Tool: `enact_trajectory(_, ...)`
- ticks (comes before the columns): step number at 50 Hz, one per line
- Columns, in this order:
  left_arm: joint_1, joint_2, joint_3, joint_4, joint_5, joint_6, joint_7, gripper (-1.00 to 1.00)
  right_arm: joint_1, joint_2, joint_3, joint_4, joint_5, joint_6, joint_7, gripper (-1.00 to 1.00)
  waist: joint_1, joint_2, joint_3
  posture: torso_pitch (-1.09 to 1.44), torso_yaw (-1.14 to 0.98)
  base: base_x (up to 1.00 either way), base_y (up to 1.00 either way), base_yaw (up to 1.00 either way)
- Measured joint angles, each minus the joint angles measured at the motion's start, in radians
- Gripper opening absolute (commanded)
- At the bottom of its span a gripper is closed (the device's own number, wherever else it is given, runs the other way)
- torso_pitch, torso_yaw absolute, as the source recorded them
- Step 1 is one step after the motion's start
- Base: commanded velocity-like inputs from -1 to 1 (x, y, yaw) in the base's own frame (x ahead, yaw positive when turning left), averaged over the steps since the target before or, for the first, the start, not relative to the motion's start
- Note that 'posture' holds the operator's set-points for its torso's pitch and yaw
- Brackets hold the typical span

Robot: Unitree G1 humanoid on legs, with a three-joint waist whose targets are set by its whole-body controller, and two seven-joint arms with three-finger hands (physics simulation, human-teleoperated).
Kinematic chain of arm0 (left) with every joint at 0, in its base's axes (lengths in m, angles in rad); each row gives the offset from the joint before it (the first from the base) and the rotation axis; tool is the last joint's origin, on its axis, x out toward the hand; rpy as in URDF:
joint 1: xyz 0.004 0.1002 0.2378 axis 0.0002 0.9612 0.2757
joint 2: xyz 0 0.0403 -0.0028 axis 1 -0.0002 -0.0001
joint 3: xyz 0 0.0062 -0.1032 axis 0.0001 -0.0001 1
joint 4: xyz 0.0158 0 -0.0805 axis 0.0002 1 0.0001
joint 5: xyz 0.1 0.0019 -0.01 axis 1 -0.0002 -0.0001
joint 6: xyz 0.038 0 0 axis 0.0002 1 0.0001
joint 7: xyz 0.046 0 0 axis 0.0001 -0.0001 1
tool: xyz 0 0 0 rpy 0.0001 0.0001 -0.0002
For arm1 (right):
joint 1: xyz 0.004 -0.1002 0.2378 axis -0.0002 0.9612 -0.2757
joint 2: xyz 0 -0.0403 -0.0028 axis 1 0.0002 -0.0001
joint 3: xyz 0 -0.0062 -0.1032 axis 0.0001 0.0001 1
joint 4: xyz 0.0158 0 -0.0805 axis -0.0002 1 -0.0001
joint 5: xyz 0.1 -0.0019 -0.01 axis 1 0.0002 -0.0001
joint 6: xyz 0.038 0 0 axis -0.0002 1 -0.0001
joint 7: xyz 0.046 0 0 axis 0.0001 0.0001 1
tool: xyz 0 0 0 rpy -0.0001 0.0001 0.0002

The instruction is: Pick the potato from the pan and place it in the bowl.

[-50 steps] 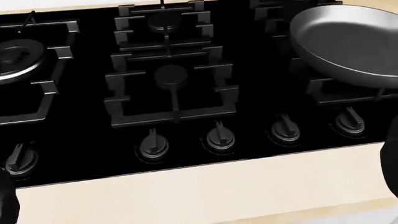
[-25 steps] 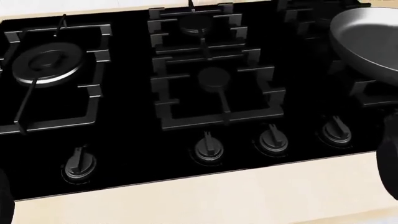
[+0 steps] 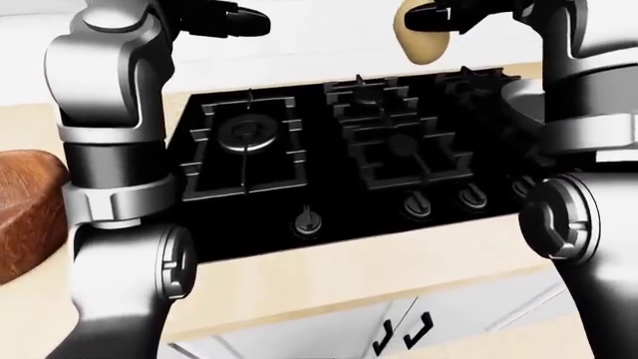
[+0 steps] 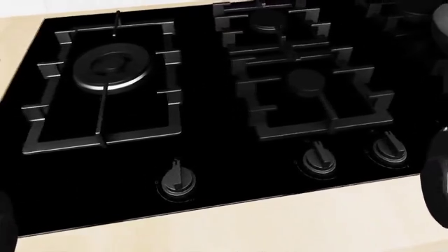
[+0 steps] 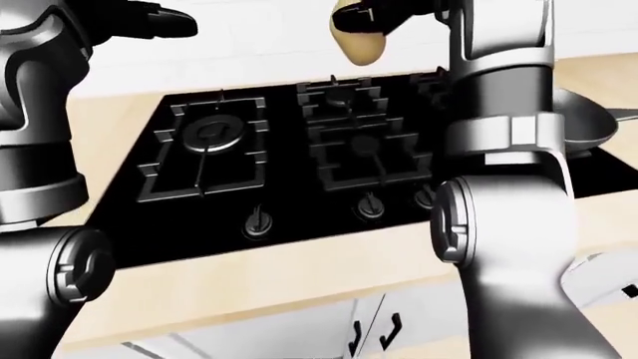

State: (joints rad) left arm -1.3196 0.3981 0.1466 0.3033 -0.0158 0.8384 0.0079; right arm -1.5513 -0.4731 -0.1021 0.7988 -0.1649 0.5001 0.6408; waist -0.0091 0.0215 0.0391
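Potato in transit, clear of the pan.
Right hand (image 3: 439, 15) clamps potato (image 3: 421, 41) at frame top, above stove (image 4: 210, 131); left hand (image 3: 234, 19) empty, fingers loose. Keep the clamp firm, carry level toward brown bowl (image 3: 25, 209) at left edge.

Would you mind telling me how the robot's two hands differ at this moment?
The right hand grips the tan oval potato in its dark fingers; the left hand holds nothing. The right hand is above the black stove's middle burners, the left hand above its left edge. Both are raised high, fingers pointing inward.

No text, label, brand or number can be read anywhere in these views.
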Motion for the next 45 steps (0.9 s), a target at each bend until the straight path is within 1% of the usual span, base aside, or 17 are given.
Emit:
enact_trajectory(7, -0.007, -0.005, -0.005, -0.002, -0.001, -0.013, -0.002, 1.00, -0.012, -0.006, -0.008, -0.019, 0.000, -0.014, -0.003, -1.00, -0.009, -0.039, 0.000, 0.00, 0.00, -0.10, 0.41, 0.00)
enact_trajectory(10, -0.009, -0.005, -0.006, -0.002, -0.001, -0.018, -0.003, 1.00, -0.006, -0.007, -0.008, -0.017, 0.000, -0.013, -0.002, -1.00, -0.010, -0.070, -0.002, 0.00, 0.00, -0.10, 0.40, 0.00)
enact_trajectory(12, 0.000, -0.014, -0.010, -0.008, -0.002, -0.022, -0.004, 1.00, 0.006, -0.013, -0.013, -0.015, -0.002, -0.011, -0.003, -1.00, -0.022, -0.062, -0.001, 0.00, 0.00, -0.10, 0.41, 0.00)
enact_trajectory(14, 0.010, -0.020, -0.020, -0.002, -0.007, -0.016, -0.009, 1.00, 0.017, -0.018, -0.015, -0.004, -0.008, -0.003, -0.004, -1.00, -0.017, -0.071, -0.013, 0.00, 0.00, -0.10, 0.41, 0.00)
enact_trajectory(15, 0.010, -0.019, -0.021, 0.002, -0.010, -0.011, -0.011, 1.00, 0.017, -0.018, -0.014, -0.002, -0.010, 0.002, -0.006, -1.00, -0.012, -0.070, -0.016, 0.00, 0.00, -0.10, 0.41, 0.00)
enact_trajectory(17, 0.006, -0.016, -0.016, 0.001, -0.010, -0.007, -0.011, 1.00, 0.013, -0.016, -0.013, -0.011, -0.011, 0.004, -0.008, -1.00, -0.003, -0.052, -0.010, 0.00, 0.00, -0.11, 0.41, 0.00)
enact_trajectory(20, -0.002, -0.014, -0.014, -0.012, -0.006, -0.012, -0.009, 1.00, 0.011, -0.016, -0.015, -0.025, -0.007, -0.001, -0.007, -1.00, 0.002, -0.012, 0.002, 0.00, 0.00, -0.10, 0.40, 0.00)
enact_trajectory(22, -0.005, -0.015, -0.017, -0.016, -0.006, -0.018, -0.009, 1.00, 0.013, -0.017, -0.016, -0.025, -0.006, -0.001, -0.007, -1.00, 0.000, 0.023, 0.004, 0.00, 0.00, -0.10, 0.40, 0.00)
enact_trajectory(24, -0.004, -0.010, -0.014, -0.017, -0.006, -0.020, -0.010, 1.00, 0.011, -0.012, -0.013, -0.029, -0.006, 0.002, -0.008, -1.00, 0.001, 0.062, -0.003, 0.00, 0.00, -0.10, 0.40, 0.00)
enact_trajectory(25, 0.005, -0.004, -0.007, -0.019, -0.004, -0.021, -0.009, 1.00, 0.016, -0.001, -0.009, -0.032, -0.004, 0.001, -0.006, -1.00, 0.005, 0.051, 0.000, 0.00, 0.00, -0.10, 0.38, 0.00)
enact_trajectory(27, 0.018, -0.001, 0.004, -0.009, 0.002, -0.012, -0.004, 1.00, 0.022, 0.008, 0.005, -0.025, 0.001, 0.003, 0.003, -1.00, 0.010, 0.044, 0.006, 0.00, 0.00, -0.10, 0.37, 0.00)
enact_trajectory(31, 0.008, -0.003, -0.001, -0.005, 0.005, -0.003, -0.003, 1.00, 0.015, 0.002, -0.001, -0.022, 0.000, 0.003, 0.005, -1.00, -0.004, 0.001, 0.002, 0.00, 0.00, -0.10, 0.37, 0.00)
enact_trajectory(37, -0.014, -0.003, -0.004, 0.012, 0.003, -0.016, -0.007, 1.00, -0.002, 0.000, -0.005, -0.020, -0.001, -0.016, 0.000, -1.00, -0.013, -0.039, 0.004, 0.00, 0.00, -0.10, 0.37, 0.00)
enact_trajectory(40, -0.020, -0.005, -0.006, 0.003, 0.003, -0.016, -0.007, 1.00, 0.005, 0.002, -0.005, -0.022, -0.002, -0.016, 0.000, -1.00, -0.014, -0.071, 0.002, 0.00, 0.00, -0.10, 0.37, 0.00)
enact_trajectory(41, -0.021, -0.008, -0.007, -0.003, 0.002, -0.018, -0.008, 1.00, 0.009, -0.002, -0.007, -0.025, -0.001, -0.015, 0.000, -1.00, -0.018, -0.076, -0.002, 0.00, 0.00, -0.10, 0.38, 0.00)
enact_trajectory(42, -0.014, -0.013, -0.011, -0.007, 0.001, -0.021, -0.008, 1.00, 0.018, -0.005, -0.010, -0.027, -0.002, -0.015, 0.000, -1.00, -0.024, -0.069, 0.000, 0.00, 0.00, -0.09, 0.36, 0.00)
enact_trajectory(45, 0.002, -0.022, -0.022, 0.007, -0.005, -0.017, -0.014, 1.00, 0.032, -0.012, -0.014, -0.007, -0.010, -0.003, -0.003, -1.00, -0.011, -0.071, -0.015, 0.00, 0.00, -0.10, 0.36, 0.00)
